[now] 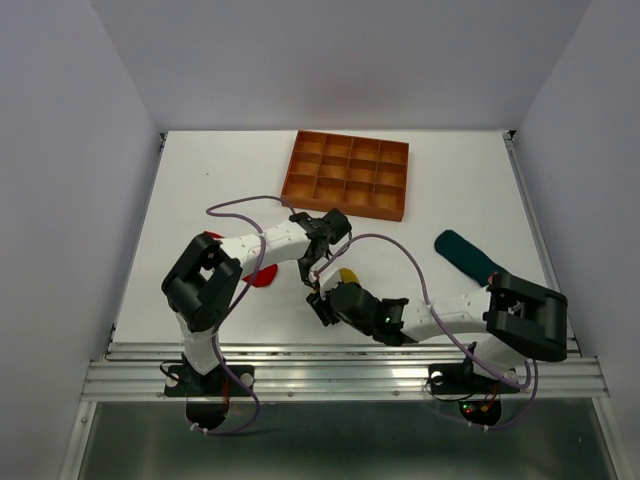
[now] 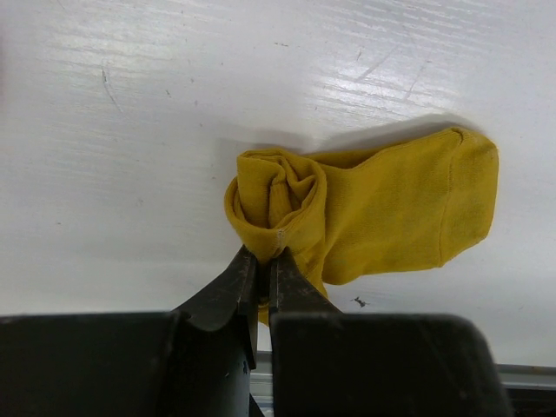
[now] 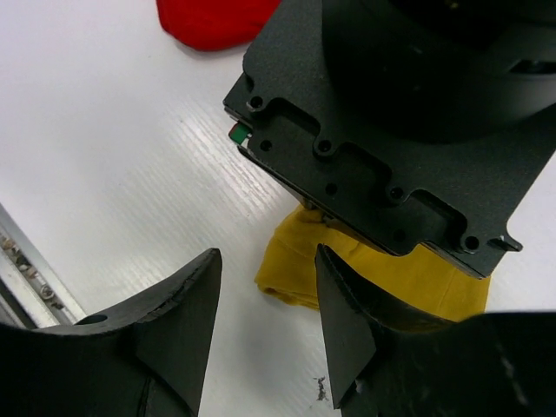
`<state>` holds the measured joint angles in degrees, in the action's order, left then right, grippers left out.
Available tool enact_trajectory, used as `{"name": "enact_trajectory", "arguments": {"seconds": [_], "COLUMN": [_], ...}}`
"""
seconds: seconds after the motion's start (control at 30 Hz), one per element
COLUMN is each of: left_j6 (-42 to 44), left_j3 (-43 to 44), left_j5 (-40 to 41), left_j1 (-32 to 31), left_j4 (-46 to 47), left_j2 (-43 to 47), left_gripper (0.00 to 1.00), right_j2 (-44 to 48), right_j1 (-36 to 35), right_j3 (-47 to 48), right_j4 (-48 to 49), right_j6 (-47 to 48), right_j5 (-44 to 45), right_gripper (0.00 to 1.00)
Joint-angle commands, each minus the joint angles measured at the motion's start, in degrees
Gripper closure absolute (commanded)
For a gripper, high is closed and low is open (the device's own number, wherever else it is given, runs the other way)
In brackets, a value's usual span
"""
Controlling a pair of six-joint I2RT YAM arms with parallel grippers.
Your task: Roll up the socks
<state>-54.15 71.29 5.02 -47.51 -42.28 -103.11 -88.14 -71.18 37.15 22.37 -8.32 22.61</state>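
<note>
- Top view: the yellow sock [image 1: 347, 274] lies on the near side of the tray [image 1: 350, 175], between both arms.
- Left wrist view: the left fingers [image 2: 263, 265] pinch its rolled end; the flat length runs rightward.
- Right wrist view: the right fingers [image 3: 268, 261] gape empty, with the sock just ahead.

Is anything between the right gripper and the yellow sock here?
Partly. The left gripper, shut on the yellow sock at its rolled end, hangs over most of it. Only the sock's near edge lies uncovered before the open right gripper.
</note>
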Motion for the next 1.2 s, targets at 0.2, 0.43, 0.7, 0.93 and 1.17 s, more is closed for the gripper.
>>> {"name": "enact_trajectory", "arguments": {"seconds": [0.2,0.43,0.7,0.93,1.17], "left_j6": [-1.57,-2.36,-3.07,-3.15,-3.24], "left_j3": [1.84,2.63,2.37,1.93,1.93], "left_j5": [0.87,1.05,0.79,-0.01,-0.27], "left_j1": [0.05,0.05,0.05,0.05,0.05], "left_j4": [-3.42,-4.04,-4.04,-3.42,-3.07], "left_j2": [-1.22,-1.39,-1.13,-1.04,-0.86], "left_gripper": [1.00,1.00,1.00,1.00,1.00], "right_j2": [-4.14,-8.01,-11.88,-14.60,-19.17], "right_j1": [-1.77,-2.91,-3.44,-3.97,-3.97], "right_j3": [4.42,7.41,10.14,12.24,14.97], "right_j4": [-1.28,-4.26,-8.83,-12.43,-15.51], "right_j6": [2.25,3.30,3.05,2.17,0.94], "right_j5": [6.92,11.65,16.85,18.08,19.14], "right_gripper": [0.47,0.50,0.53,0.53,0.65]}}
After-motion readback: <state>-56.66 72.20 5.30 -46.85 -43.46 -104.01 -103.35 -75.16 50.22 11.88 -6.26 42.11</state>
